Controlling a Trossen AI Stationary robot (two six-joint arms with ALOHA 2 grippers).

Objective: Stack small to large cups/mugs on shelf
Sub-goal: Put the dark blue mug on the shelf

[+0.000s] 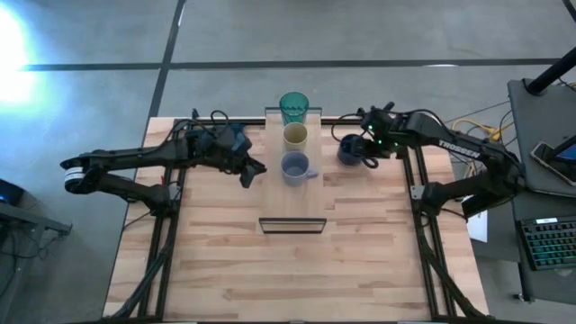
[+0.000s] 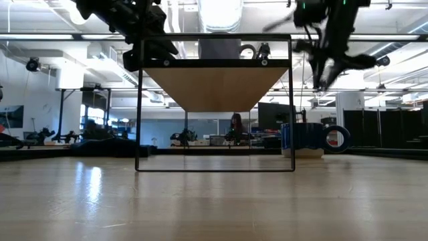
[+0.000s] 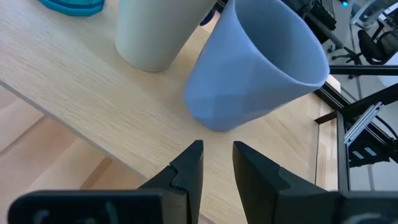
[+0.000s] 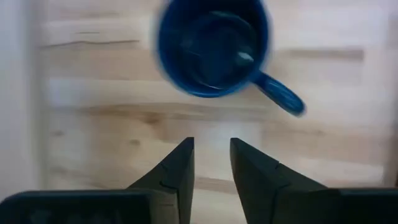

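The shelf stands mid-table. Standing upright on its top board in a row from far to near are the teal tumbler, the cream cup and the blue-grey mug, handle toward the table's right. The navy mug stands on the tabletop right of the shelf. My left gripper hovers at the shelf's left edge beside the blue-grey mug, narrowly open and empty. My right gripper is above the table near the navy mug, narrowly open and empty.
The shelf's near third is bare board. The slatted tabletop spreads in front of it. The shelf's dark frame raises the board well above the table. Monitors and a keyboard lie beyond the table's right edge.
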